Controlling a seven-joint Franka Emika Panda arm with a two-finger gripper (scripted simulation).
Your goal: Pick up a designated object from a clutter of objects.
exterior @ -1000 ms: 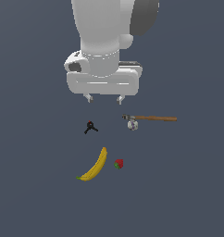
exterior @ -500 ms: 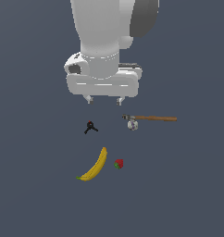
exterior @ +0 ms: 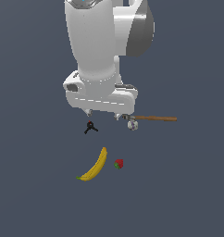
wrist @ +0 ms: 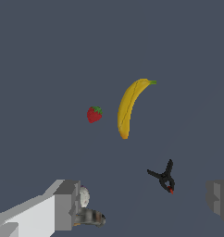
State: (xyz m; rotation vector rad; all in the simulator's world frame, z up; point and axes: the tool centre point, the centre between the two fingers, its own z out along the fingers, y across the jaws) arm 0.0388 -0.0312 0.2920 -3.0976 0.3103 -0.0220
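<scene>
Banana, long, curved and yellow with a greenish stem tip (exterior: 95, 165), lies loose on the dark grey worktop (exterior: 188, 185), just beside a small red strawberry (exterior: 118, 164). The tool (exterior: 103, 113) hangs above with its jaws spread wide and empty, probably poised to descend. No writing is legible anywhere.

Hammer (wrist: 88, 214) mostly behind a gripper (wrist: 144, 206) finger, handle unseen in wrist view.
</scene>
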